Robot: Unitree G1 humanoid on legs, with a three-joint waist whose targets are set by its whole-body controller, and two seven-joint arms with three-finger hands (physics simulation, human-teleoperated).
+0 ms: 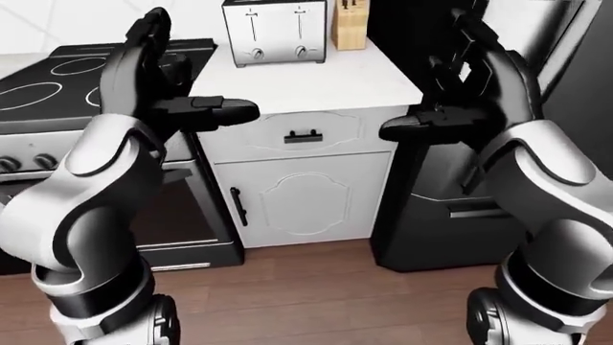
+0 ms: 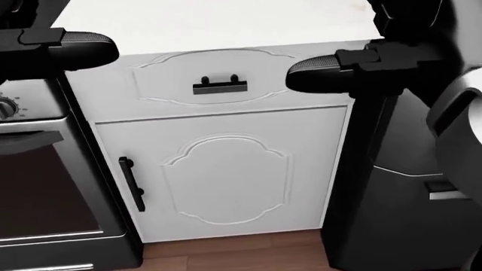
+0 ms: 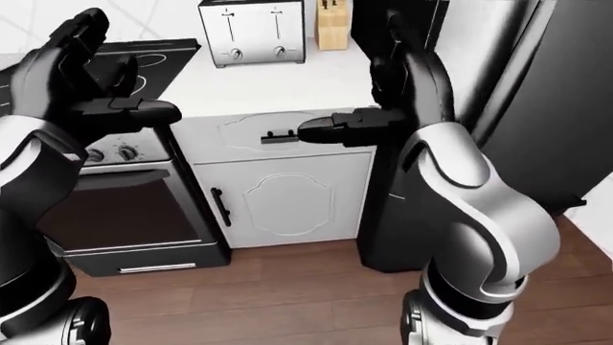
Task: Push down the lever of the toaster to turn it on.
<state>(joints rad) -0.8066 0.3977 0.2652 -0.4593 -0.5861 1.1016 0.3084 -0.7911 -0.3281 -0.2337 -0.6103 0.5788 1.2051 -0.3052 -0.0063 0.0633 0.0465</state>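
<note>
The silver two-slot toaster (image 1: 275,32) stands at the top of the left-eye view, on the far part of the white counter (image 1: 316,83). Its two levers (image 1: 252,14) sit high in their vertical slots, with a round knob under each. Both hands are raised well short of it, palms facing each other. My left hand (image 1: 192,68) is open, fingers up and thumb pointing right. My right hand (image 1: 436,79) is open too, thumb pointing left. Neither touches anything. In the head view the thumbs (image 2: 72,48), parts of both hands and my right forearm show.
A wooden knife block (image 1: 350,27) stands right of the toaster. A black stove (image 1: 57,79) with oven borders the counter on the left, a black fridge (image 1: 431,208) on the right. Below the counter are a drawer handle (image 2: 220,84) and a cabinet door (image 2: 226,175); wooden floor lies beneath.
</note>
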